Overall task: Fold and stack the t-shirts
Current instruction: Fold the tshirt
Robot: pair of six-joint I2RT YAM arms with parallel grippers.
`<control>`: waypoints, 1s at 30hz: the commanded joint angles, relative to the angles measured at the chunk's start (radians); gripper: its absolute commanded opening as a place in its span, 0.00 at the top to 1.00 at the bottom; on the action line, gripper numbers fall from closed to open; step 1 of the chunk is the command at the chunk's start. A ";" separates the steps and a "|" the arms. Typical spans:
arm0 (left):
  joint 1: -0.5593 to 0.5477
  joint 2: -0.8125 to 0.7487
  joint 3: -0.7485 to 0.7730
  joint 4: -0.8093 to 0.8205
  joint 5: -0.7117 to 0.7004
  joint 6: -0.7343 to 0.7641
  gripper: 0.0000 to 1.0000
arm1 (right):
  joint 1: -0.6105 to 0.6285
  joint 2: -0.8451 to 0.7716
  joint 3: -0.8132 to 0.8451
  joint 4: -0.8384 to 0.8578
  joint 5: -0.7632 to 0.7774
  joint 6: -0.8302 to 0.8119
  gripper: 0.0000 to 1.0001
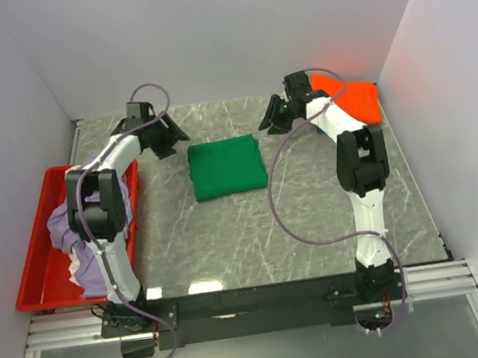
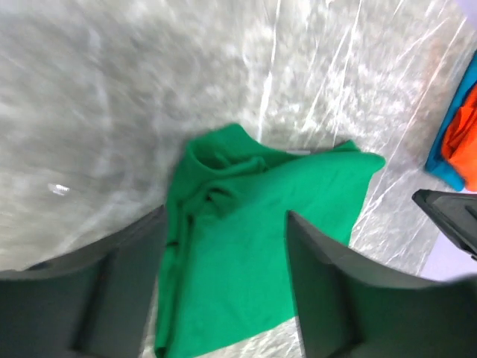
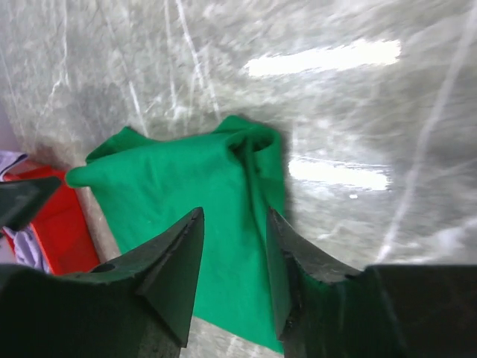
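Grey marbled surface (image 1: 229, 241) between bare white walls: the green t-shirt (image 1: 227, 168) lies folded into a tidy rectangle near the middle, flat, with its long axis running left to right and slightly tilted. Just past its far-left corner hangs the left gripper (image 1: 161, 136), fingers spread wide and holding nothing. Just past its far-right corner hangs the right gripper (image 1: 277, 117), fingers parted more narrowly and also empty. Neither touches the cloth, and both sit about equally near it, so the shirt lies toward the arm bases from each gripper. Farther out to the green shirt's far right, in the corner, lies the orange t-shirt (image 1: 359, 101). If the fold is judged finished, stacking means moving the green shirt that way, and the right arm stands between the two. Well off to the green shirt's left, the red tray (image 1: 37, 274) holds the lavender t-shirt (image 1: 66, 231), crumpled. The top view gives the layout and the clean outline. Only the left wrist view clearly shows the blue t-shirt (image 2: 445, 160) peeking out under the orange one, and both wrist views show bunched, rumpled layers at one end of the green shirt, which look flat from above.
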 commanded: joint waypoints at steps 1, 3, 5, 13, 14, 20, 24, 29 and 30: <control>0.060 -0.100 0.001 0.045 0.065 0.023 0.26 | -0.012 -0.091 0.028 -0.020 0.020 -0.043 0.53; 0.059 -0.136 -0.023 0.040 0.056 0.028 0.24 | -0.008 -0.141 -0.058 0.018 0.025 -0.039 0.53; 0.037 -0.193 -0.061 0.057 0.059 0.017 0.32 | 0.003 -0.207 -0.133 0.044 0.026 -0.036 0.53; -0.142 -0.210 -0.235 0.141 -0.015 -0.067 0.99 | 0.146 -0.260 -0.273 0.150 0.029 0.001 0.54; -0.150 -0.193 -0.232 0.146 -0.013 -0.076 0.99 | 0.173 -0.245 -0.255 0.147 0.029 0.003 0.55; -0.185 -0.049 -0.183 0.183 -0.013 -0.098 0.99 | 0.189 -0.114 -0.239 0.216 -0.017 0.059 0.56; -0.204 0.034 -0.178 0.189 -0.010 -0.120 0.99 | 0.187 -0.044 -0.244 0.216 -0.017 0.072 0.58; -0.276 0.019 -0.302 0.222 -0.053 -0.165 0.99 | 0.187 -0.070 -0.399 0.273 0.009 0.088 0.59; -0.287 0.007 -0.327 0.232 -0.056 -0.178 0.99 | 0.187 -0.095 -0.431 0.286 0.012 0.090 0.59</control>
